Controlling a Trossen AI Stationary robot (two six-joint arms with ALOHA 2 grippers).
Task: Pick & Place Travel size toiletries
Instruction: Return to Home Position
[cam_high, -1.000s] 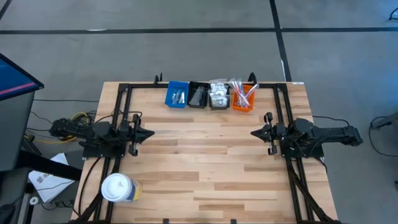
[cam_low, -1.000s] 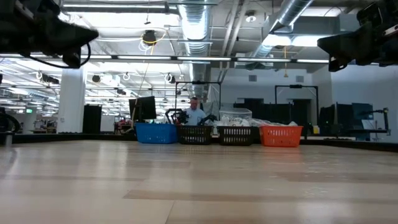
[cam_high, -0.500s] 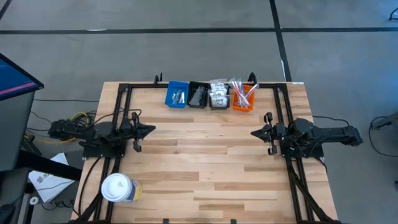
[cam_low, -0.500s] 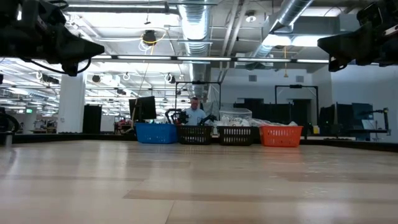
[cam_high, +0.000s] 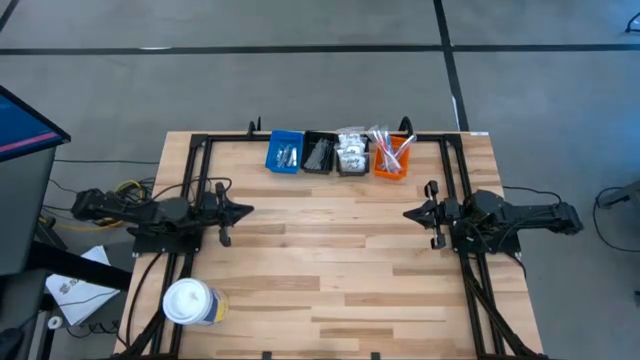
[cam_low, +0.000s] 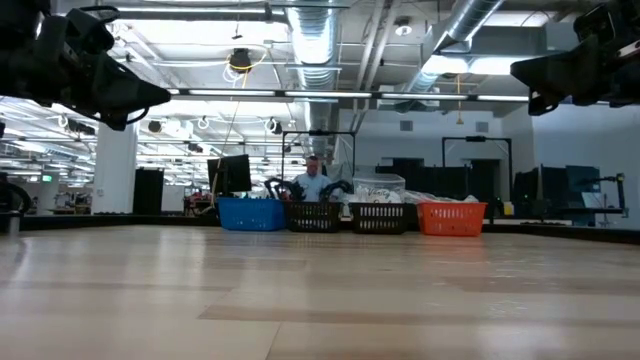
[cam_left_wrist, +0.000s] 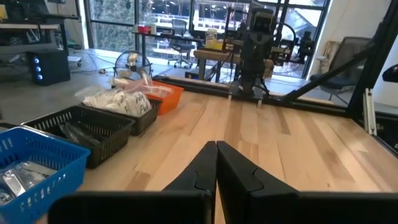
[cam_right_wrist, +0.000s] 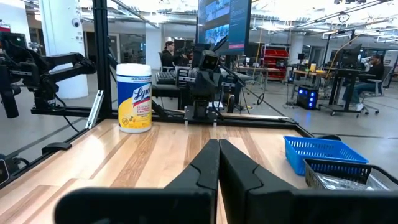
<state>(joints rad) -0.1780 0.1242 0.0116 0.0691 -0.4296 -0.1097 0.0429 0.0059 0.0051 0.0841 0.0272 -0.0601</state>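
While left end effector (cam_high: 246, 210) and right end effector (cam_high: 407, 213) hang pressed together, bins (cam_high: 285, 152) line the table (cam_high: 330, 262).

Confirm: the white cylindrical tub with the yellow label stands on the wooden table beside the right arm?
No. The white cylindrical tub with the yellow label stands on the wooden table beside the left arm, as the high view shows.

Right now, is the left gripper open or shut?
Shut. The left gripper shows its two dark fingers pressed together, no gap, nothing between them.
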